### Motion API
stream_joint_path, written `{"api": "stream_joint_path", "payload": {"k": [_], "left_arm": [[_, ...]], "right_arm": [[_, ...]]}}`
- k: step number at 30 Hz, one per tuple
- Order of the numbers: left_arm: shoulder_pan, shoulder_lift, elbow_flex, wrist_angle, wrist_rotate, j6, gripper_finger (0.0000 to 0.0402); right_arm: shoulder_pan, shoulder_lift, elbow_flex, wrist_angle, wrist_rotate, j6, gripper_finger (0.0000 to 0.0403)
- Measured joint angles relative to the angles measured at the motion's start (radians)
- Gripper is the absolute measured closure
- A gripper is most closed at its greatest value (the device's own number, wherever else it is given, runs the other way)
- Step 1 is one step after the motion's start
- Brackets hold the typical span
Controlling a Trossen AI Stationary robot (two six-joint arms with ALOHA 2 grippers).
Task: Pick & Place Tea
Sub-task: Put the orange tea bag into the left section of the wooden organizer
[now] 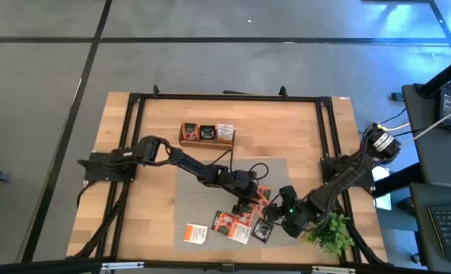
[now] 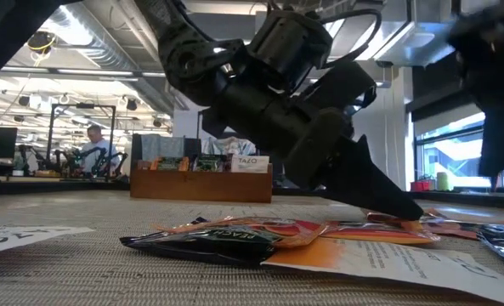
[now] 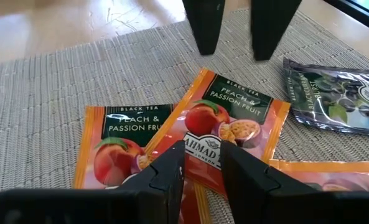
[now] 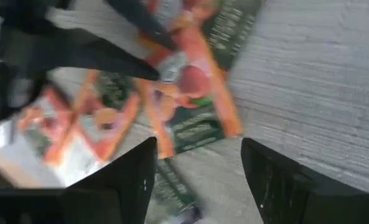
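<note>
Left gripper (image 3: 201,163), jaws narrowly parted over an orange sachet (image 3: 234,118), grips nothing. Right gripper (image 1: 284,216), at its 3 o'clock, gapes empty. Plant (image 1: 333,232) crowds the right arm's 5 o'clock.

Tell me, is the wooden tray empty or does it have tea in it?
It has tea in it. The wooden tray holds upright sachets in all three compartments; the low view shows one labelled Tazo.

Sachets (image 1: 244,217) crowd mat — plant (image 1: 333,230) blocks right edge.
</note>
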Motion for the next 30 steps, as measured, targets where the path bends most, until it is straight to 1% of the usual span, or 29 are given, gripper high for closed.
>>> {"api": "stream_joint_path", "payload": {"k": [4,10,18,22,30], "left_arm": [[0.000,0.000,0.000,-0.003,-0.002,-0.016,0.0302],[0.000,0.000,-0.002,-0.006,-0.002,-0.037,0.0302],[-0.003,0.002,-0.003,-0.006,0.001,-0.063,0.0302],[-0.009,0.002,-0.003,-0.006,-0.005,-0.072,0.0302],[-0.010,0.002,-0.004,-0.006,-0.010,-0.073,0.0302]], "right_arm": [[0.000,0.054,0.000,0.049,-0.011,0.040,0.0169],[0.001,0.096,0.003,0.149,0.020,0.047,0.0169],[-0.006,0.097,0.002,0.146,0.047,0.042,0.0169],[-0.011,0.100,0.000,0.137,0.107,0.016,0.0169],[-0.012,0.101,-0.001,0.138,0.110,-0.046,0.0169]]}}
